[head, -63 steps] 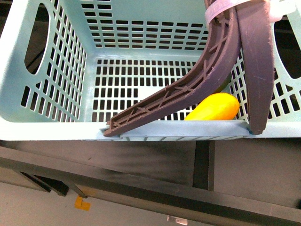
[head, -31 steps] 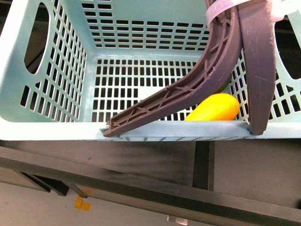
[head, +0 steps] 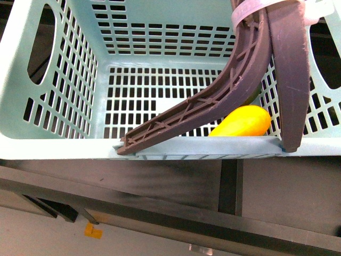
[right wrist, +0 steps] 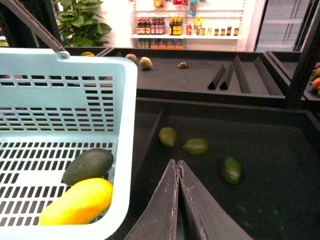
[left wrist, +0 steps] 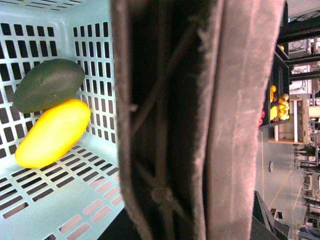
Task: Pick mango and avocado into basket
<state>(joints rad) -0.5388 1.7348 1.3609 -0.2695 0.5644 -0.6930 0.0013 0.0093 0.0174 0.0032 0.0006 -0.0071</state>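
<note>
The light teal basket (head: 53, 143) fills the front view, with both brown handles (head: 250, 64) swung up together. My left gripper (head: 272, 9) is shut on them at the top edge. In the left wrist view the handles (left wrist: 200, 120) block most of the picture and the fingers are hidden. The yellow mango (head: 242, 122) lies on the basket floor in a corner. Against it lies the dark green avocado (left wrist: 49, 84), touching the mango (left wrist: 52, 132). My right gripper (right wrist: 177, 167) is shut and empty, outside the basket wall (right wrist: 125, 150), over a dark bin.
Three green fruits (right wrist: 195, 146) lie loose on the dark bin floor beyond my right gripper. Slanted dividers (right wrist: 225, 75) and a few small fruits (right wrist: 145, 62) sit on the shelf behind. A dark frame (head: 229, 181) runs below the basket.
</note>
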